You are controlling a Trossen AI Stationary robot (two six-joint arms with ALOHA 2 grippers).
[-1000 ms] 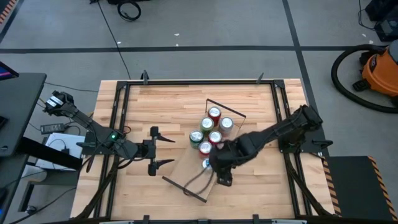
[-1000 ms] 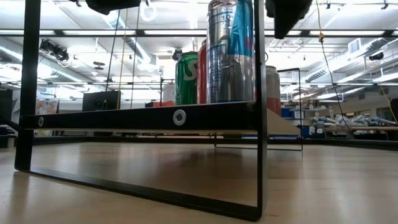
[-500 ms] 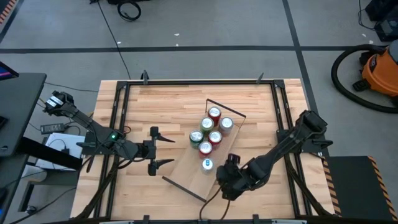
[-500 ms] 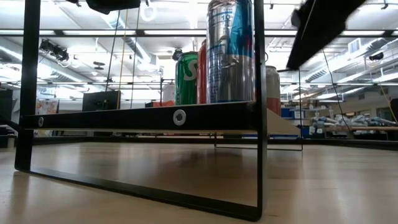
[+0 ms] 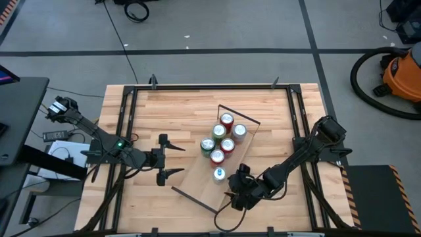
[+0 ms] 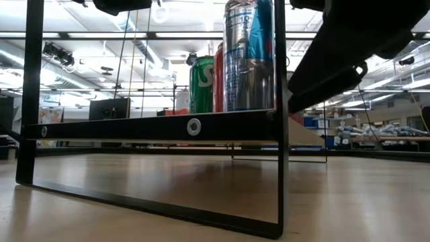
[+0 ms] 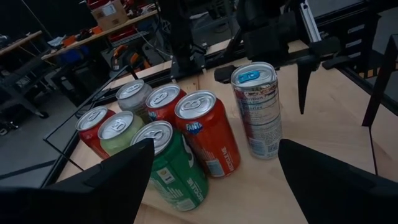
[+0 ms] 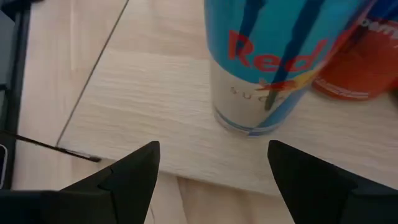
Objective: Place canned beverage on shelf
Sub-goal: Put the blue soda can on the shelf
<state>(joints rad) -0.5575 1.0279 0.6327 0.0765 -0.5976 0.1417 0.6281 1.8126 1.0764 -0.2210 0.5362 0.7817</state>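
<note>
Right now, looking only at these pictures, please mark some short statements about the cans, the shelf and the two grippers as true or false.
1. The blue and silver can stands upright on the shelf. True.
2. The right gripper holds that can. False: it is open and empty, apart from it.
3. Seven cans stand on the shelf. True.
4. The left gripper is shut on a green can. False: it is open, beside the shelf.

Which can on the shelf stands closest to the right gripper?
The slim blue-and-silver can, taller than the rest, alone at the shelf end nearest the right gripper; the other cans cluster beyond it.
</note>
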